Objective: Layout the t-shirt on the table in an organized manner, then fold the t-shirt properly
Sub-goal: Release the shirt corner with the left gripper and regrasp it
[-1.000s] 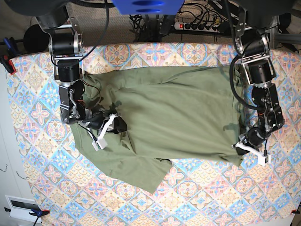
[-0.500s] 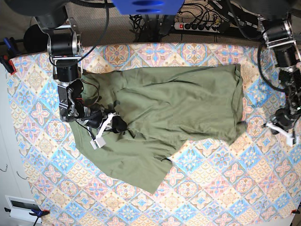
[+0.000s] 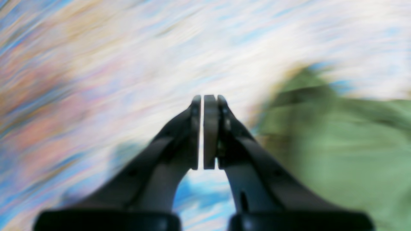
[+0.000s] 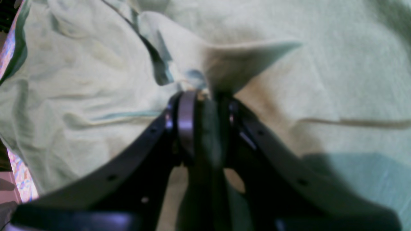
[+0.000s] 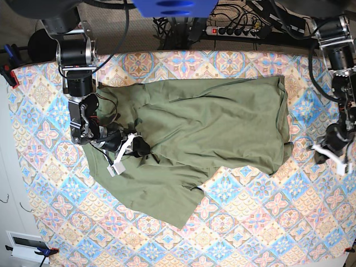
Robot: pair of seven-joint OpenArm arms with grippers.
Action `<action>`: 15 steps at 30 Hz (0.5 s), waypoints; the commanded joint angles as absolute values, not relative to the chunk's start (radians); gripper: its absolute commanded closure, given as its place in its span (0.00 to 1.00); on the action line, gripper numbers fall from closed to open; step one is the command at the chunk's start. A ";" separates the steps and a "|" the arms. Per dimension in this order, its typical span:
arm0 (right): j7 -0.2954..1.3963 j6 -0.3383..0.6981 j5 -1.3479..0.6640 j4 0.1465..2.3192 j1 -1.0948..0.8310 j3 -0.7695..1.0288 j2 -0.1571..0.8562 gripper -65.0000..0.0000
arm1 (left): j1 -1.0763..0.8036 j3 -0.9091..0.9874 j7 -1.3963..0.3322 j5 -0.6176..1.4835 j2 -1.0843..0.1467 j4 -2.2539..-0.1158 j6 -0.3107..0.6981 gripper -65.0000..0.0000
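Observation:
The olive-green t-shirt [image 5: 211, 122] lies wrinkled across the patterned table [image 5: 250, 222], with one sleeve or flap trailing toward the front [image 5: 167, 200]. My right gripper [image 5: 139, 148] sits on the shirt's left part, shut on a raised fold of the fabric [image 4: 244, 64]; in the right wrist view its jaws [image 4: 205, 96] pinch that cloth. Off the shirt's right hem, my left gripper [image 5: 322, 156] hovers over bare tablecloth. The blurred left wrist view shows this gripper [image 3: 205, 98] shut with nothing in it and the shirt [image 3: 337, 144] to its right.
A power strip with cables [image 5: 233, 30] lies behind the table's back edge. Clamps [image 5: 11, 75] hold the cloth at the left edge. A white box [image 5: 25, 245] sits off the front left corner. Patterned cloth shows along the front and right.
My left arm has swung right, off the shirt's lower right corner to the table's right side. That corner has drawn back toward the shirt. The right gripper keeps its hold in place.

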State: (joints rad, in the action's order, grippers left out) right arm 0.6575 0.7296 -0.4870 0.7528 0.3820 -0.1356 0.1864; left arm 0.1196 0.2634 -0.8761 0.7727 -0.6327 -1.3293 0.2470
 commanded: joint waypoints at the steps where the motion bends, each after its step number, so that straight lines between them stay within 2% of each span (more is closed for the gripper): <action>1: 0.766 0.674 -0.375 0.746 0.372 -0.139 0.200 0.80 | 0.142 0.274 -0.891 0.803 -0.642 -1.349 0.242 1.00; 3: 0.766 0.674 -0.375 0.773 0.372 -0.139 0.200 0.80 | 0.194 0.272 -0.960 0.871 -0.582 -1.349 0.242 1.00; 6: 0.774 0.674 -0.375 0.816 0.372 -0.139 0.200 0.80 | 0.217 0.271 -1.010 0.863 -0.519 -1.345 0.242 0.97; 11: 0.776 0.674 -0.372 0.835 0.372 -0.140 0.200 0.80 | 0.219 0.263 -1.021 0.740 -0.409 -1.343 0.242 0.86; 15: 0.776 0.674 -0.374 0.835 0.372 -0.140 0.200 0.80 | 0.203 0.199 -1.049 0.624 -0.392 -1.326 0.242 0.85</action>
State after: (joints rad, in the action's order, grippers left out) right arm 0.7059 0.7067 -0.4492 0.8383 0.3710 -0.1375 0.1856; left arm 0.1856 0.1932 -1.0588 0.6147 -0.3771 -1.3178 0.2386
